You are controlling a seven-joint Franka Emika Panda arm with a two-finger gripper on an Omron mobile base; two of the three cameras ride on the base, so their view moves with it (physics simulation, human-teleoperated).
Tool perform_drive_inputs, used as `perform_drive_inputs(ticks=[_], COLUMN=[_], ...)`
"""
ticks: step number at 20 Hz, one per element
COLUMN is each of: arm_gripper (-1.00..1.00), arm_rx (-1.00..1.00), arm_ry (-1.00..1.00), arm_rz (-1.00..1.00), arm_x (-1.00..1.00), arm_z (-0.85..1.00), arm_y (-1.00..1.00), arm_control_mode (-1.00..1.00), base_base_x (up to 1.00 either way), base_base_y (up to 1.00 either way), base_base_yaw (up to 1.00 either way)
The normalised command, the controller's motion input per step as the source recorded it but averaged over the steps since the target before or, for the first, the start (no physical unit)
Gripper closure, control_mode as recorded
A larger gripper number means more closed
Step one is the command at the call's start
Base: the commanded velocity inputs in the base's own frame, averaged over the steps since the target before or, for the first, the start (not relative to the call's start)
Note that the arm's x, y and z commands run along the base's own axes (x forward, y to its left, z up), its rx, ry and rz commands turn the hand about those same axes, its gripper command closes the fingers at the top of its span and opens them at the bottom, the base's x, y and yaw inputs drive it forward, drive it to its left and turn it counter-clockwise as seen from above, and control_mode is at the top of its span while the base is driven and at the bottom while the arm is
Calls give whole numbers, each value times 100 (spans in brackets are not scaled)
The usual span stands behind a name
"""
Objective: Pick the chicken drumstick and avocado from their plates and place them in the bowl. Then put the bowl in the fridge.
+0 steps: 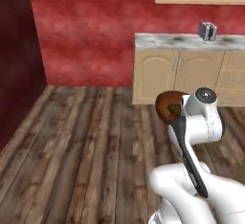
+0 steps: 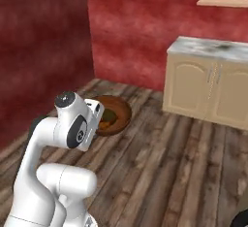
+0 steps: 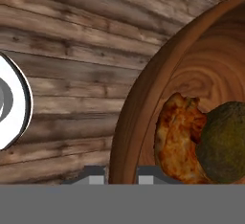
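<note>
A: How is the claw (image 3: 117, 173) seen in the hand view?

B: Its two dark finger tips are set close together astride the rim of the wooden bowl (image 3: 143, 108), so the bowl is gripped at its edge.

A: What is carried inside?

B: The chicken drumstick (image 3: 179, 139) is laid against the inner wall of the bowl, and the avocado (image 3: 225, 141) is pressed against it on the right, partly covering it.

A: Where is the bowl placed in the room?

B: In the left base view the bowl (image 1: 168, 106) is held up in front of the arm's upper joint, above the wooden floor (image 1: 86, 146), tilted so its hollow is turned partly sideways. In the right base view the bowl (image 2: 116, 115) is seen just to the right of the wrist, with a dark green lump, the avocado (image 2: 108, 118), visible in it.

A: What else is seen around?

B: A red wall (image 1: 86, 27) is stretched across the far side. Tan cabinets (image 1: 186, 74) under a mottled grey counter (image 1: 186, 41) are stood at the far right, with a small silver toaster (image 1: 207, 30) on the counter and a pale shelf (image 1: 201, 0) fixed above. The same cabinets (image 2: 208, 90) are seen at the right of the right base view.
</note>
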Motion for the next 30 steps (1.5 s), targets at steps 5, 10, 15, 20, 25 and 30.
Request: perform_drive_inputs(ticks=[5,10,15,20,25,30], arm_gripper=[100,100,100,100,100,100], arm_rx=[0,0,0,0,0,0], arm_ry=[0,0,0,0,0,0], arm_rz=[0,0,0,0,0,0], arm_x=[0,0,0,0,0,0], arm_z=[0,0,0,0,0,0], arm_y=[0,0,0,0,0,0], arm_control_mode=[100,100,100,100,100,100], base_base_x=[0,0,0,0,0,5], base_base_y=[0,0,0,0,4,39], base_base_yaw=[100,100,100,100,98,74])
